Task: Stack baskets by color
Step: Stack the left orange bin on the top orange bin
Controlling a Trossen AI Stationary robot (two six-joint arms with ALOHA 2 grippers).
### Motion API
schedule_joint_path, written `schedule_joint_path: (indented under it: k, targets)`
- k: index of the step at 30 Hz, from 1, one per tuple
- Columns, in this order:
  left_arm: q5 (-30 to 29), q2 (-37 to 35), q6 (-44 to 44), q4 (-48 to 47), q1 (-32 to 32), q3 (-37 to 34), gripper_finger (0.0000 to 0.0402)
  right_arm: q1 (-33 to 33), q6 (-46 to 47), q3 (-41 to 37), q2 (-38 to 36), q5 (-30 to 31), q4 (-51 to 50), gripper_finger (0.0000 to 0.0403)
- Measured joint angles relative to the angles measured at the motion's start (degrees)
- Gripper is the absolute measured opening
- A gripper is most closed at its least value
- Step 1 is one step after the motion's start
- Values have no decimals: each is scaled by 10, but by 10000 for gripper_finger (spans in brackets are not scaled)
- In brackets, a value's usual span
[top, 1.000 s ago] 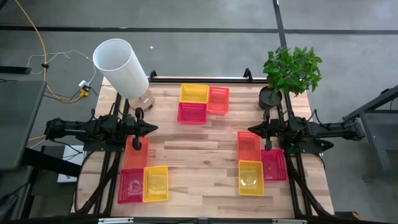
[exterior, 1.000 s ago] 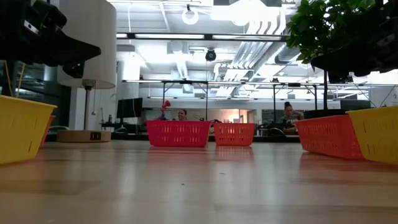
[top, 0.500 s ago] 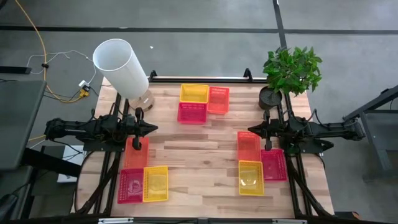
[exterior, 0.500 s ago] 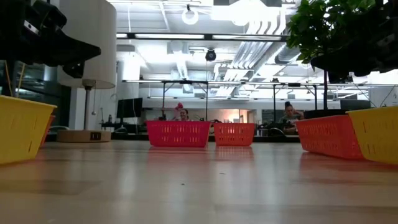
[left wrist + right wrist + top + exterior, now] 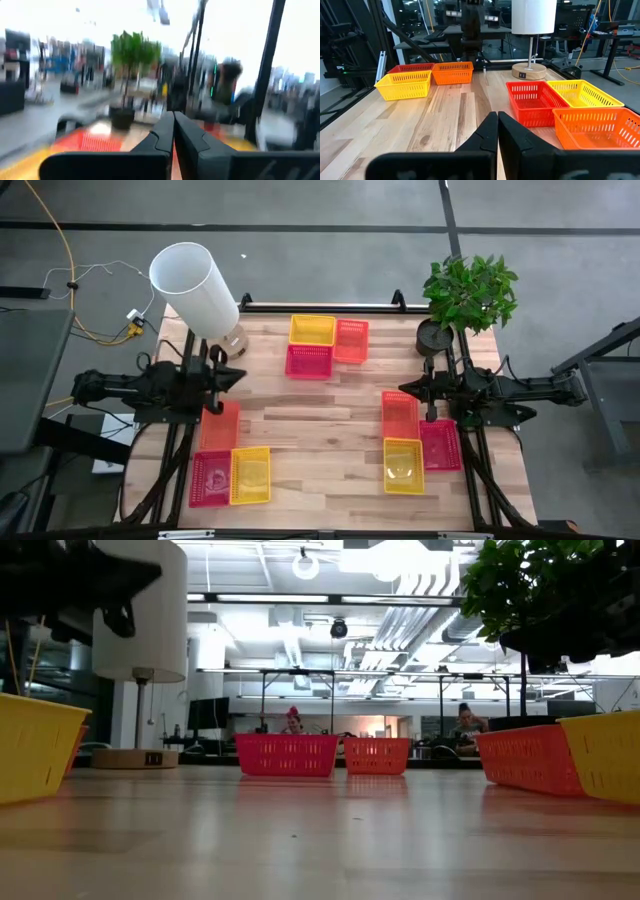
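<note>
**9 baskets in 3 clusters, both grippers clenched on nothing**

Nearest the front edge of the table, on the left, a red basket and a yellow basket sit side by side, touching. An orange basket lies just behind them. On the right front, a second yellow basket sits beside a second red basket, with a second orange basket just behind the yellow one.

Further back, at mid-table, the 2 arms face each other from opposite sides. The left gripper hangs above the wood just behind the left orange basket, its fingers pressed together with nothing between them. Its wrist view is smeared, so little beyond the fingers can be read there. The right gripper hovers at the far end of the right orange basket, fingers likewise clamped together and holding nothing.

At the far edge, in the middle, sits the third cluster: a red basket in front, a yellow basket behind it, and an orange basket touching both on the right. No basket is stacked inside another.

In the far left corner stands a lamp on a round base. In the far right corner stands a potted plant.
</note>
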Motion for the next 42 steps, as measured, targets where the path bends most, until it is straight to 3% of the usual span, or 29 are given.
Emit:
schedule_joint_path:
  k: [4, 10, 15, 21, 25, 31, 42]
  targets:
    - [25, 12, -2, 43, -2, 8, 3, 0, 0, 0, 0, 0, 0, 0]
    - [1, 133, -13, -77, -19, 89, 56, 0, 0, 0, 0, 0, 0, 0]
    - [-36, 278, -27, -259, -33, 201, 129, 0, 0, 0, 0, 0, 0, 0]
    - [-19, 427, -139, -559, -47, 332, 189, 0, 0, 0, 0, 0, 0, 0]
    - [-3, 500, -169, -710, -57, 384, 199, 0, 0, 0, 0, 0, 0, 0]
    - [70, 574, -155, -871, -64, 425, 200, 0, 0, 0, 0, 0, 0, 0]
    - [55, 675, -97, -904, -69, 421, 200, 0, 0, 0, 0, 0, 0, 0]
